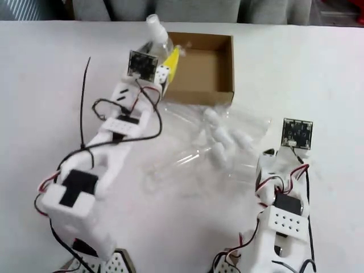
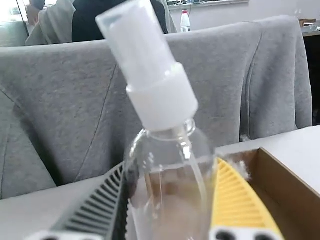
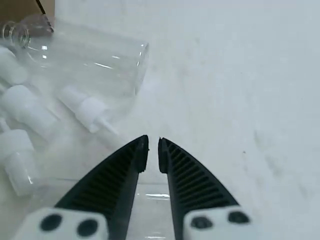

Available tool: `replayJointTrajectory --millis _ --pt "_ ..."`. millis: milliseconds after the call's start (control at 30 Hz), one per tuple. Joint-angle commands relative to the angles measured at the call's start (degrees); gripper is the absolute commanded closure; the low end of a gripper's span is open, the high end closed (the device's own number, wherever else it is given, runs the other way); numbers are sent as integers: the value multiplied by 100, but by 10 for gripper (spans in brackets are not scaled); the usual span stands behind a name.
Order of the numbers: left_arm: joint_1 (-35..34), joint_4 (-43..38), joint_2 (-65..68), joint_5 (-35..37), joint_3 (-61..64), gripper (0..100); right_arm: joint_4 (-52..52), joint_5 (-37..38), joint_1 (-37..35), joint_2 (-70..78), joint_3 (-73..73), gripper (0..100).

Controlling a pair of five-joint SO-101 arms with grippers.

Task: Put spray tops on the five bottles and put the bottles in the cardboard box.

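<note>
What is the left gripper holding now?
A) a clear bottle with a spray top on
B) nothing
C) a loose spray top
A: the left gripper grips a clear bottle wearing a white spray top, beside the cardboard box.

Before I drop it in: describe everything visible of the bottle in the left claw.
The bottle is clear plastic with rounded shoulders, a white spray top fitted and its tube running down inside. It leans, top up, gripped around the body by the left claw, at a corner of the cardboard box.
</note>
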Motion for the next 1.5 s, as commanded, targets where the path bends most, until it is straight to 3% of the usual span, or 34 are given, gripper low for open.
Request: replayJointTrajectory --millis 0,300,400,567,733,900,1033,1167,1333,1467 --pt "-40 -149 251 -18 -1064 977 -101 -44 -180 -48 -18 981" --pt "-92 -158 1420 -18 -2207 977 -119 -62 -171 -92 -53 981" --pt "-180 -158 1886 -9 -2567 977 -101 -387 -101 -92 -105 981" --pt "-189 -149 2712 -9 -3411 978 796 -484 -48 127 -853 981" --pt "-48 -167 3248 -9 -3851 978 910 -484 -215 813 -1653 981" --pt "-136 -176 3275 70 -3930 978 1033 -536 -593 1763 -2673 980" --pt "-418 -176 3143 897 -3938 978 1007 -1037 -681 2431 -3516 973" --pt "-593 -176 2677 1398 -3499 978 1042 -1424 -1033 3196 -4475 899" --pt "-549 -185 2308 1389 -2954 978 1042 -1503 -1640 4382 -5705 906" --pt "-549 -554 2440 967 -2936 978 1270 -1495 -1842 5358 -6690 906"
